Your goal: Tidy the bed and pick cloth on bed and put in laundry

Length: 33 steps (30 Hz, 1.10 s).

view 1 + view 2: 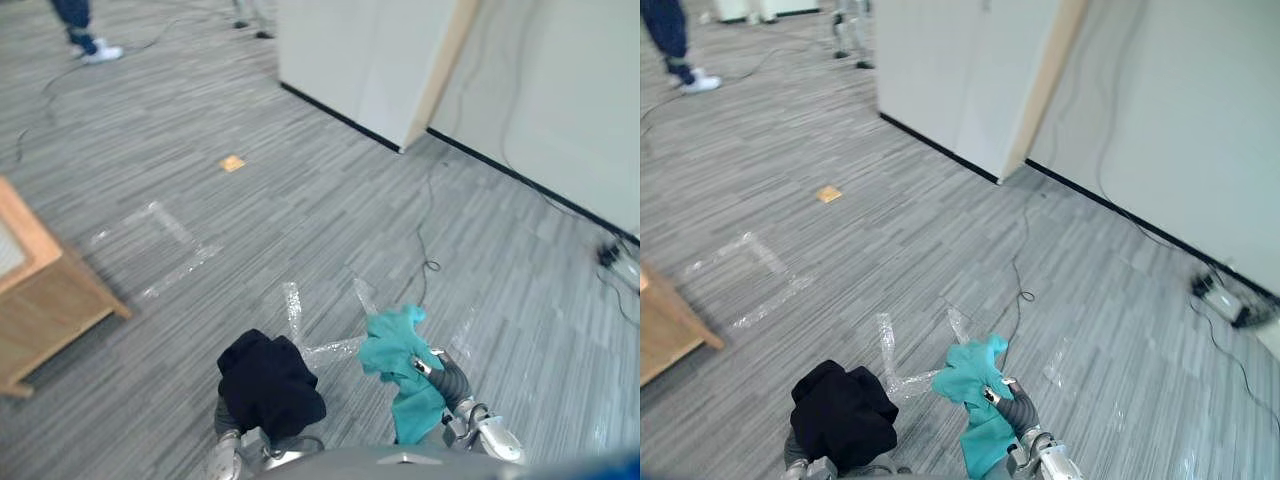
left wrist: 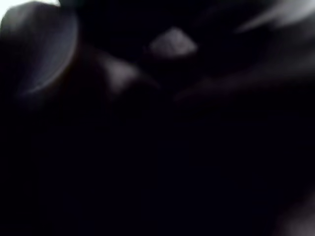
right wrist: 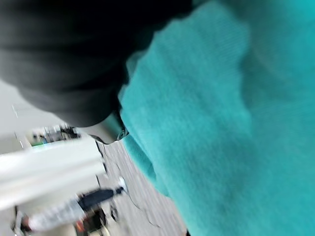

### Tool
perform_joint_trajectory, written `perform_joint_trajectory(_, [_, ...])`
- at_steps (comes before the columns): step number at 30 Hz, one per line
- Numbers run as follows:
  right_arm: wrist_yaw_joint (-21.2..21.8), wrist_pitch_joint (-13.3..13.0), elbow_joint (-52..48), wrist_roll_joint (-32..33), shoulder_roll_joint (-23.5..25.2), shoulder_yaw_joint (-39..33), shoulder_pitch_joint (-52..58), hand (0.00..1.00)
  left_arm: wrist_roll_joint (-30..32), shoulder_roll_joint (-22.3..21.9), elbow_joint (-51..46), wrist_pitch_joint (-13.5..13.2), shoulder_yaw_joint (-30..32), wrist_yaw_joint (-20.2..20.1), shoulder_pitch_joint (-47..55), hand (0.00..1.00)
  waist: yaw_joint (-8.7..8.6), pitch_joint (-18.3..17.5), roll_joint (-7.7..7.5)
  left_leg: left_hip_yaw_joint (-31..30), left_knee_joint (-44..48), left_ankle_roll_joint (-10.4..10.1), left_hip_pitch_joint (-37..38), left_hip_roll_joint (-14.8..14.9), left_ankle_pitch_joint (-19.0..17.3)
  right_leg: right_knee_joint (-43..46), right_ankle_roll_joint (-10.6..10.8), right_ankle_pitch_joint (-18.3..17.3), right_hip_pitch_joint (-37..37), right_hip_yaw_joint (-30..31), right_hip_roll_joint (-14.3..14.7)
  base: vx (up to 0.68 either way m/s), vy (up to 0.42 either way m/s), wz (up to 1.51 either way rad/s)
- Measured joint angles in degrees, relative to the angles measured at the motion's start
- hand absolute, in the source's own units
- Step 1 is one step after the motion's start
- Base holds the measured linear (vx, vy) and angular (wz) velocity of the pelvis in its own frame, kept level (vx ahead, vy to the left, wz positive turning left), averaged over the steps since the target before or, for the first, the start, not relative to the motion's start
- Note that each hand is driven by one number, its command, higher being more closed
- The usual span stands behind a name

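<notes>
A bunched black cloth [image 1: 268, 385] hangs low at the left, above the grey carpet. It drapes over the end of my left arm and hides that hand. The left wrist view is dark with the same black cloth [image 2: 172, 44] pressed close. Just to its right, my right hand [image 1: 450, 384] is shut on a teal cloth [image 1: 395, 350]. Two silvery fingertips show against the folds and the rest of the cloth trails down past the wrist. In the right wrist view the teal cloth [image 3: 221, 123] lies right against the hand.
A wooden piece of furniture [image 1: 40, 290] stands at the left. White partition panels [image 1: 370, 60] and a wall close off the far right, with a thin cable [image 1: 425, 240] trailing from them. Clear tape marks [image 1: 160, 225] and a small tan scrap [image 1: 232, 163] lie on the carpet. A person's shoe [image 1: 98, 52] shows far back left.
</notes>
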Motion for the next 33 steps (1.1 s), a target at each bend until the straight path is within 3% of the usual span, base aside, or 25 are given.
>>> perform_joint_trajectory(1, [-0.65, -0.01, 0.75, 0.0, -0.01, 0.0, -0.16, 1.0, 0.02, -0.01, 0.09, 0.24, 0.04, -0.06, -0.31, 1.0, -0.03, 0.06, 0.25, -2.28, -0.09, -0.85, 0.83, 0.15, -0.46, -7.73, 0.43, 1.09, -0.02, 1.14, 1.41, 0.36, -0.163, 1.32])
perform_joint_trajectory(2, [-1.52, -0.01, 1.17, 0.0, -0.1, -0.07, -0.38, 1.0, 0.06, 0.06, 1.38, 0.33, 1.25, -0.32, -1.19, 1.0, 0.08, 0.23, 0.62, -5.53, -0.33, -2.32, 2.19, 0.34, -1.28, -19.58, 0.46, 5.31, -0.23, 3.9, 3.33, 0.44, -0.231, 1.34])
perform_joint_trajectory(4, [-2.08, 0.01, 0.87, 0.0, -0.01, -0.06, -0.72, 1.0, 0.03, 0.05, 2.8, 0.31, 2.69, -0.79, -1.5, 1.0, 0.4, 0.23, 0.64, -7.36, -0.46, -3.96, 2.95, 0.33, -2.2, -27.63, 1.11, 9.34, -1.17, 6.63, 4.05, 0.38, -0.263, 1.05])
perform_joint_trajectory(5, [-2.54, 0.02, -0.22, 0.0, 0.1, 0.03, -0.67, 1.0, 0.01, -0.2, 2.98, 0.12, 4.07, -1.67, -0.71, 1.0, 0.65, 0.28, 0.64, -7.78, 0.17, -6.68, 4.07, 0.63, -3.78, -29.87, 0.24, 11.33, -2.25, 8.42, 3.83, 0.34, -0.312, 0.94])
perform_joint_trajectory(7, [-2.69, 0.1, -1.73, -0.01, 0.37, 0.38, -0.26, 1.0, 0.0, -0.29, 2.54, -0.44, 5.09, -2.67, 0.95, 1.0, 0.63, 0.09, 0.25, -7.82, 1.44, -9.72, 5.71, 1.28, -5.91, -27.87, -1.6, 12.48, -2.42, 8.93, 3.89, 0.37, -0.347, 0.84])
perform_joint_trajectory(8, [-2.79, 0.05, -3.31, 0.0, 0.35, 0.92, 0.13, 1.0, -0.14, -0.52, 2.25, -0.54, 6.07, -3.82, 2.36, 1.0, 0.58, -0.31, -0.24, -8.12, 2.39, -10.95, 7.1, 2.19, -7.77, -24.04, -3.25, 17.0, -2.62, 9.49, 3.79, 0.4, -0.386, 0.78])
perform_joint_trajectory(9, [-2.86, 0.03, -4.12, 0.01, -0.19, 0.87, -0.17, 1.0, -0.21, -1.25, 3.09, -0.56, 6.05, -4.35, 3.1, 1.0, 0.76, -0.97, 1.89, -8.33, 2.87, -11.29, 7.39, 4.9, -8.99, -18.0, -4.2, 14.63, -3.98, 8.36, 5.04, 0.39, -0.39, 0.71])
perform_joint_trajectory(11, [-2.76, -0.05, -4.67, 0.07, -0.35, 0.85, -1.78, 1.0, -0.9, -2.65, 3.6, -0.95, 6.24, -6.26, 3.44, 1.0, 0.86, -1.79, 2.21, -7.39, 4.79, -10.41, 6.36, 6.97, -8.34, -11.24, -5.06, 7.74, -6.22, 5.96, 5.16, 0.37, -0.388, 0.58])
perform_joint_trajectory(12, [-2.78, 0.0, -4.26, 0.09, -0.44, 0.55, -3.22, 1.0, -1.2, -3.68, 3.94, -0.94, 5.77, -7.23, 3.49, 1.0, 0.52, -1.61, 2.49, -5.22, 12.32, -9.84, 2.51, 8.02, -6.18, -10.64, -5.48, 5.85, -5.11, 3.99, 4.9, 0.35, -0.402, 0.61])
perform_joint_trajectory(13, [-2.7, -0.01, -4.34, 0.12, -0.48, 0.23, -3.31, 1.0, -1.16, -4.26, 3.92, -0.94, 5.57, -7.89, 3.63, 1.0, 0.23, -1.45, 2.8, -4.22, 16.73, -9.81, 0.64, 8.86, -4.47, -11.45, -5.64, 5.28, -3.67, 2.9, 5.04, 0.3, -0.404, 0.83])
perform_joint_trajectory(14, [-2.19, -0.02, -4.78, 0.14, -0.64, -1.37, -3.09, 1.0, -1.09, -5.46, 3.75, -0.98, 5.18, -8.94, 3.69, 1.0, -0.22, -0.58, 3.75, -2.29, 27.14, -9.81, -3.39, 11.54, 0.21, -15.19, -5.66, 4.54, 1.48, 0.21, 6.52, 0.3, -0.401, 0.88])
perform_joint_trajectory(15, [-1.53, -0.02, -5.7, 0.18, -0.98, -2.79, -1.98, 1.0, -0.94, -5.69, 3.67, -1.52, 3.77, -9.26, 3.76, 1.0, 0.07, -0.5, 5.22, -1.99, 37.7, -10.57, -7.82, 12.24, 1.45, -18.62, -6.0, 4.33, 5.69, -1.41, 8.04, 0.24, -0.313, 0.78])
perform_joint_trajectory(18, [0.09, -0.06, -6.71, 0.15, -3.0, -4.5, -1.5, 1.0, -0.69, -5.61, 1.92, -1.59, 3.4, -9.63, 4.33, 1.0, 0.36, -0.42, 5.47, 2.04, 47.6, -10.46, -14.85, 10.49, 1.08, -22.06, -6.87, 3.71, 9.98, -3.11, 8.46, 0.2, -0.2, 0.32])
perform_joint_trajectory(21, [0.61, -0.05, -6.95, 0.19, -3.32, -6.99, -0.98, 1.0, -0.68, -5.13, -1.19, -1.55, 3.39, -9.61, 4.7, 1.0, 0.2, -0.33, 5.27, 8.12, 39.25, -10.32, -18.4, 10.06, -1.16, -26.81, -6.71, 3.94, 14.06, -5.49, 8.8, 0.22, -0.136, 0.23])
perform_joint_trajectory(23, [0.32, 0.09, -8.73, 0.24, -3.57, -8.03, -0.07, 1.0, -0.69, -5.06, -3.01, -1.37, 3.31, -9.4, 4.64, 1.0, -0.57, -0.37, 5.23, 11.91, 20.71, -10.88, -16.18, 8.67, -1.4, -28.83, -6.42, 4.52, 16.98, -8.06, 8.4, 0.27, -0.022, 0.5])
perform_joint_trajectory(25, [-0.57, 0.39, -10.4, 0.27, -4.47, -8.0, 0.16, 1.0, -0.7, -5.06, -3.1, -1.2, 2.99, -8.87, 4.2, 1.0, -1.07, -0.52, 4.99, 15.3, 9.37, -10.51, -14.63, 7.74, 0.71, -29.04, -6.03, 4.49, 18.4, -9.39, 7.42, 0.26, 0.046, 0.48])
perform_joint_trajectory(26, [-1.43, 0.64, -11.58, 1.01, -4.71, -8.06, 0.51, 1.0, -0.69, -5.05, -3.09, -0.75, 2.55, -8.68, 3.94, 1.0, -1.05, -0.5, 4.91, 18.03, 2.51, -9.29, -13.22, 7.39, 5.2, -29.37, -4.9, 4.18, 19.59, -10.02, 6.71, 0.29, 0.095, 0.34])
perform_joint_trajectory(27, [-2.04, 0.82, -11.86, 1.99, -5.28, -8.21, 0.85, 1.0, -0.69, -5.01, -3.09, -0.32, 2.1, -8.6, 4.06, 1.0, -0.94, -0.77, 4.75, 20.16, 0.38, -9.14, -11.73, 7.21, 8.5, -29.79, -3.73, 3.97, 20.68, -10.04, 6.04, 0.29, 0.11, 0.39])
perform_joint_trajectory(28, [-2.79, 1.04, -12.2, 2.48, -5.39, -8.21, 1.03, 1.0, -0.7, -4.94, -2.99, -0.18, 1.62, -8.54, 4.1, 1.0, -0.97, -0.83, 4.63, 21.41, 0.1, -7.26, -11.02, 6.58, 9.54, -29.93, -2.52, 3.5, 21.67, -10.03, 5.37, 0.35, 0.169, 0.2])
perform_joint_trajectory(31, [-4.38, 1.45, -12.58, 3.98, -4.86, -8.0, 0.69, 1.0, -1.14, -4.51, -2.96, -0.15, 1.24, -8.42, 3.91, 1.0, -0.89, -1.92, 3.26, 24.12, 4.73, -5.25, -12.19, 5.01, 7.67, -30.23, -0.62, 3.87, 22.56, -9.02, 2.59, 0.31, 0.18, 0.08])
perform_joint_trajectory(33, [-5.98, 1.94, -13.32, 5.95, -4.14, -9.19, 0.6, 1.0, -1.18, -4.16, -3.02, -0.07, 1.25, -8.42, 3.0, 1.0, -0.88, -2.56, 2.7, 24.18, 3.73, -2.23, -10.32, 3.51, 4.0, -26.99, 2.25, 2.75, 22.27, -7.08, 0.96, 0.29, 0.177, 0.04])
